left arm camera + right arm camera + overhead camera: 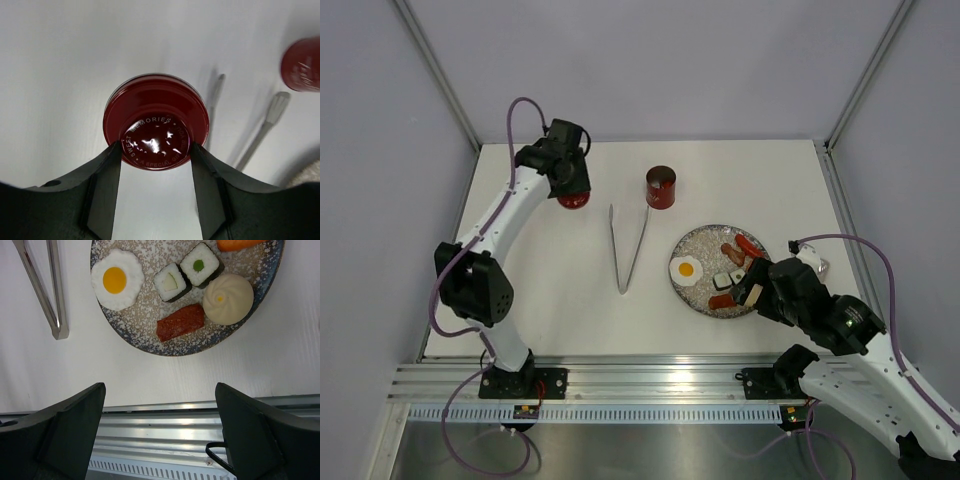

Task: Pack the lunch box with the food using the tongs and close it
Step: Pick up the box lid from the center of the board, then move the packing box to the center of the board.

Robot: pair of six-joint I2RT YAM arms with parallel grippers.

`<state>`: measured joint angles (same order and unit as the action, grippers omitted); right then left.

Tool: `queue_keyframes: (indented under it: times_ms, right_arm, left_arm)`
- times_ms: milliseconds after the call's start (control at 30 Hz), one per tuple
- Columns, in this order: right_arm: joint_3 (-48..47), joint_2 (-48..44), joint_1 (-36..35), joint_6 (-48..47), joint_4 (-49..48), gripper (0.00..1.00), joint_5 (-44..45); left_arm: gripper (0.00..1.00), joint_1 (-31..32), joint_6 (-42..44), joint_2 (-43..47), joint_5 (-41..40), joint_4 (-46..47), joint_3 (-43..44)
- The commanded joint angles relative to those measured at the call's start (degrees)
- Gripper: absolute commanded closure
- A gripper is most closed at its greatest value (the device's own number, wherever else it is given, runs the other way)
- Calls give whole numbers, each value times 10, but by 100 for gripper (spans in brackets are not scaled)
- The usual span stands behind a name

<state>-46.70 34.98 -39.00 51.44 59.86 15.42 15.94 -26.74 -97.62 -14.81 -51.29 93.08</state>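
The lunch box's round red lid (156, 120) sits between the fingertips of my left gripper (156, 148), which is shut on it well above the white table, at the back left (573, 197). The red lunch box (660, 187) stands upright to its right, apart from the lid. The silver tongs (628, 250) lie flat on the table between the lid and the plate, their joined end towards me. The food lies on the speckled plate (150, 335): fried egg (116, 280), two sushi rolls (172, 282), bun (228, 298), red sausage (181, 322), carrot (240, 244). My right gripper (160, 390) hangs open and empty over the plate's near edge.
The aluminium rail (650, 380) runs along the table's near edge, below the right gripper. Grey walls enclose the table at the back and sides. A small crumpled white object (817, 262) lies right of the plate.
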Motion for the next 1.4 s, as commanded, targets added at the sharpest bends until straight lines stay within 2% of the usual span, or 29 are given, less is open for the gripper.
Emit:
queue_keyframes:
  times_ms: [0, 33, 267, 500, 800, 933, 1033, 1067, 1167, 1200, 1333, 1367]
  right_arm:
    - [-24, -4, -4, 6, 6, 1, 7]
    - [-25, -6, -5, 9, 9, 0, 8]
    - [-28, -15, -5, 13, 28, 0, 18]
    - [-25, -16, -5, 19, 31, 0, 18]
    - [-28, 17, -4, 5, -9, 0, 14]
    - [-70, 82, -4, -43, -82, 1, 31]
    - [-145, 170, 2, -98, -132, 0, 71]
    - [-167, 225, 11, -118, -154, 0, 70]
    - [-250, 333, 108, -168, -204, 1, -29]
    - [-282, 358, 151, -178, -219, 1, -89]
    - [-394, 488, 199, -195, -258, 1, -173]
    - [-418, 543, 205, -196, -260, 0, -184]
  left_arm:
    - [80, 63, 34, -50, -31, -62, 101]
    - [80, 72, 35, -78, -29, -69, 151]
    - [79, 131, 56, -201, -4, -112, 353]
    - [78, 134, 44, -256, 47, -84, 402]
    - [78, 134, 42, -260, 61, -71, 403]
    - [77, 134, 47, -253, 61, -72, 398]
    - [77, 134, 51, -241, 61, -71, 387]
    - [77, 134, 56, -234, 61, -70, 382]
    - [77, 134, 62, -227, 43, -77, 382]
    - [77, 134, 63, -219, 39, -78, 378]
    - [76, 132, 67, -194, 43, -60, 345]
    - [76, 132, 70, -190, 43, -59, 344]
